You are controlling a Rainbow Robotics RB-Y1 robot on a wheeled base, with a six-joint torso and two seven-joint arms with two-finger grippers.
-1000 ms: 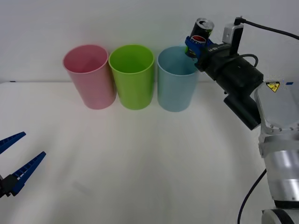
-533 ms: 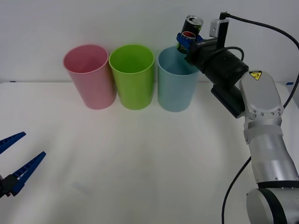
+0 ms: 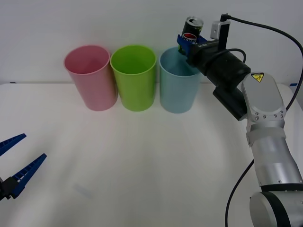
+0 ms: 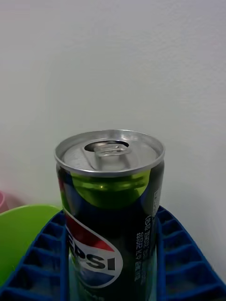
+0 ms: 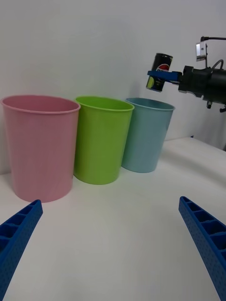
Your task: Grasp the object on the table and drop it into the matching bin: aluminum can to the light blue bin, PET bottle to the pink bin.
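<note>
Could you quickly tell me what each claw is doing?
Left claw: open, holding nothing.
Right claw: opening around the small dark aluminium drink can.

Aluminum can (image 4: 111, 211) base cut off by the frame edge — light blue bin (image 3: 177, 87) interior mostly unseen
</note>
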